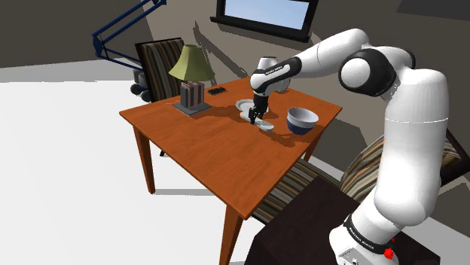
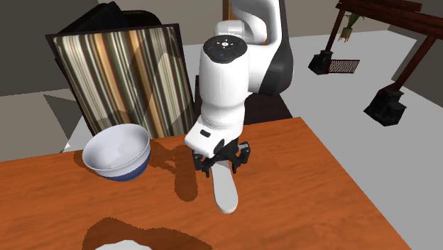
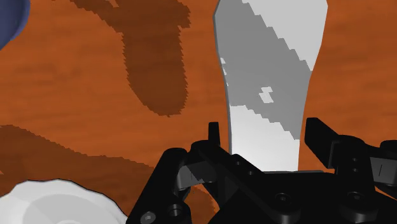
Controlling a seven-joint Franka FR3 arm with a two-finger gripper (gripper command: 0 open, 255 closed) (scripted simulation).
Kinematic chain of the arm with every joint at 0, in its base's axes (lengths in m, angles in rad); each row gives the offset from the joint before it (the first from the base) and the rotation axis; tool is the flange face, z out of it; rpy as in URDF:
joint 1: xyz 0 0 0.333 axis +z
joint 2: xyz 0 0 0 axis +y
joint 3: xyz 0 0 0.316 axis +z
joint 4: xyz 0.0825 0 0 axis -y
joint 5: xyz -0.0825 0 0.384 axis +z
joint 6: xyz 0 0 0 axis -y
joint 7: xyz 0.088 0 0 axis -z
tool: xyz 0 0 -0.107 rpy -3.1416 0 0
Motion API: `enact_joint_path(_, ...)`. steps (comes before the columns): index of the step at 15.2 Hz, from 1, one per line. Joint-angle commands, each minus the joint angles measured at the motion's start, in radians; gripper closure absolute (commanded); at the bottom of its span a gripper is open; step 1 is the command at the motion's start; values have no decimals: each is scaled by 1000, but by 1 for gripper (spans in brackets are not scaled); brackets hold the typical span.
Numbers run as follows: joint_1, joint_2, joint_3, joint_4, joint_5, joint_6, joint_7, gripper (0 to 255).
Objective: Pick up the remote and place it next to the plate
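Nearest the lens, we see the all-black two-finger tool set low over the orange-brown wooden worktop. Its fingers stand wide apart on either side of the near end of the flat, elongated white-and-grey remote. A thin strip of wood shows between each finger and the remote, so the tool straddles it without clasping it. The remote lies flat on the worktop and stretches away from the tool, crossed by a jagged band of shadow. To one side of the tool, the rim of a round white plate comes into the wrist view. Bare wood and dark shadows lie between the plate and the remote.

In the second exterior view, the white arm comes straight down and the tool brackets the remote. On that view's left stands a white bowl with a dark blue outside, near the remote but not touching it. A brown-striped chair stands behind the bowl.

In the shoulder view, the tool hangs between the plate and the bowl, with the remote just under it. Towards that view's left, well apart from the remote, a lamp with an olive-green shade stands near the far edge of the worktop.
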Motion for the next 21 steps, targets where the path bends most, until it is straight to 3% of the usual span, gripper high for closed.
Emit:
enact_joint_path(1, -10, 77, 5, 122, 10, -45, -3, 255)
enact_joint_path(6, -49, 300, 16, 497, 29, -197, -9, 255)
enact_joint_path(21, -53, 393, 26, 451, 40, -60, -13, 255)
